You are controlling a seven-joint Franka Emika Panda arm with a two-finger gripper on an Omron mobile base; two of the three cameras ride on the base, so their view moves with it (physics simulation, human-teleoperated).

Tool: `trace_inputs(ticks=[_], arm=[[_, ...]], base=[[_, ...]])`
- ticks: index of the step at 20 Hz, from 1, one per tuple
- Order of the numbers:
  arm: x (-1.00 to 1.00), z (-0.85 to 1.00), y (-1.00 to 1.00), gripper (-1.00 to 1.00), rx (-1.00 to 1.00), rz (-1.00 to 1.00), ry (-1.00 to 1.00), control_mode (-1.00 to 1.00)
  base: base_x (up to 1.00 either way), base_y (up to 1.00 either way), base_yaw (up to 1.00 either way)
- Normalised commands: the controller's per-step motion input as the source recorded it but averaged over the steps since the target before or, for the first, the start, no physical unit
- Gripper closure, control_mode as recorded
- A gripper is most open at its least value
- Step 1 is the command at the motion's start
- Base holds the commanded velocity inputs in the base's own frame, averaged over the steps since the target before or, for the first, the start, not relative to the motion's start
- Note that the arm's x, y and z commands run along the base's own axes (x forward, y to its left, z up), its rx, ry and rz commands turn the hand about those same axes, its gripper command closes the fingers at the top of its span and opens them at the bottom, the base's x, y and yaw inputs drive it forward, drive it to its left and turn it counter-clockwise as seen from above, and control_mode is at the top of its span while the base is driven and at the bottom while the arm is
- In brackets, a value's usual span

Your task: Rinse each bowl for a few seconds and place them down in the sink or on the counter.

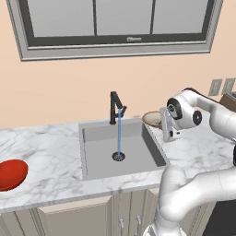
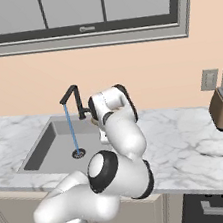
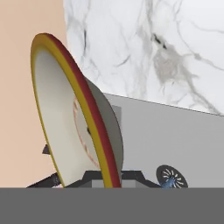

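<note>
Hand view showed the gripper (image 3: 107,180) clamped on the rim of the beige bowl (image 3: 65,127), which stood on edge with its pale inside facing left and a yellow and dark red band round the rim. Beyond it lay the grey sink (image 3: 175,135) with its round drain (image 3: 172,176). Left base view placed that bowl (image 1: 152,119) above the counter (image 1: 50,152) at the sink's back right corner. Water ran from the black faucet (image 1: 115,107). 1 red bowl (image 1: 11,174) sat far left on the counter.
</note>
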Motion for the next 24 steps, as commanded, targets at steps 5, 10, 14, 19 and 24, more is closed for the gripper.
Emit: trace_inputs(ticks=[5, 10, 14, 19, 24], arm=[[-0.06, 0.0, -0.33, 1.0, -0.01, -0.07, 0.09, -1.0], [-0.04, 0.0, -0.35, 1.0, 0.0, -0.07, 0.09, -1.0], [0.0, 0.0, -0.33, 1.0, 0.0, -0.07, 0.12, -1.0], [0.09, 0.0, -0.23, 1.0, 0.04, -0.03, 0.05, -1.0], [0.15, -0.03, -0.24, 1.0, 0.04, -0.02, 0.07, -1.0]], base=[[0.0, 0.0, 0.0], [0.0, 0.0, 0.0], [0.0, 0.0, 0.0], [0.0, 0.0, 0.0], [0.0, 0.0, 0.0]])
